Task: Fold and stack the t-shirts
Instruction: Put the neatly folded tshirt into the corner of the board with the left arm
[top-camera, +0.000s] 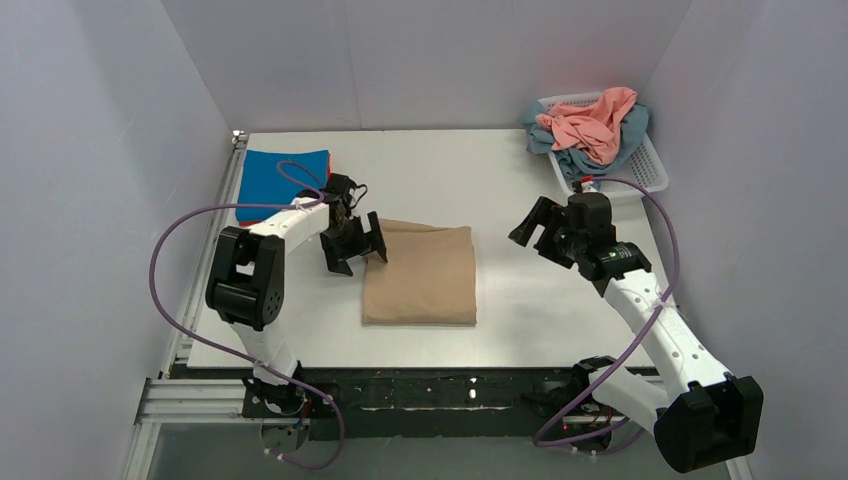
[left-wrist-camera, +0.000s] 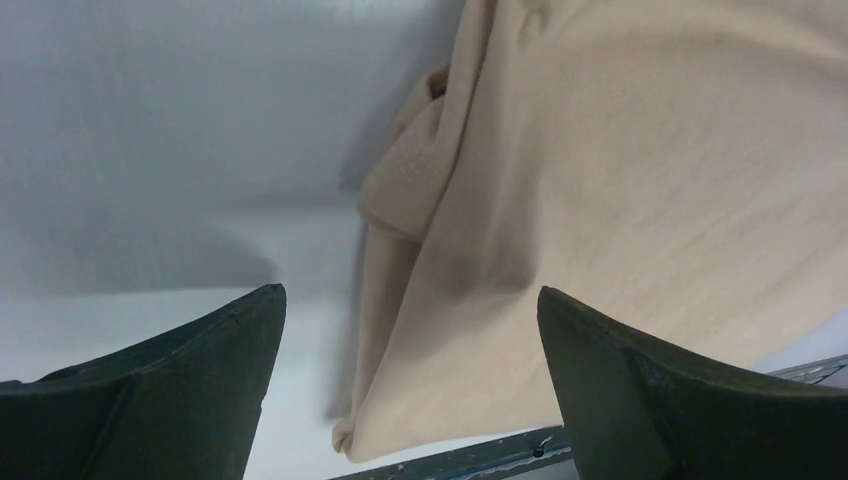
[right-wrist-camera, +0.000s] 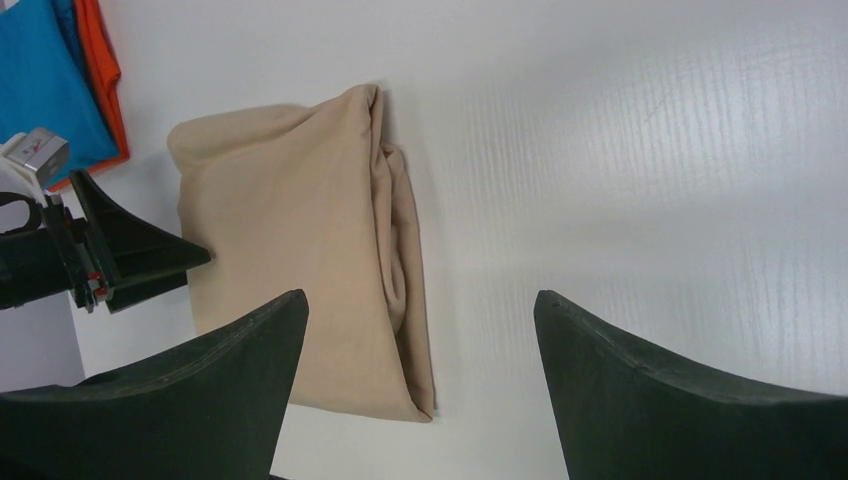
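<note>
A folded tan-beige t-shirt (top-camera: 420, 274) lies flat in the middle of the table; it also shows in the left wrist view (left-wrist-camera: 620, 200) and in the right wrist view (right-wrist-camera: 290, 250). My left gripper (top-camera: 355, 243) is open and empty just above the shirt's far left corner. My right gripper (top-camera: 535, 228) is open and empty, raised to the right of the shirt. A folded bright blue t-shirt (top-camera: 282, 183) lies at the far left on an orange-red t-shirt (right-wrist-camera: 100, 70). A salmon-pink t-shirt (top-camera: 592, 125) and a dusty teal-blue t-shirt (top-camera: 630, 130) are heaped in the basket.
A white lattice basket (top-camera: 645, 170) stands at the far right corner. Pale walls close the table on three sides. The table's near edge (top-camera: 400, 358) meets a dark metal rail. Purple cables loop from both arms.
</note>
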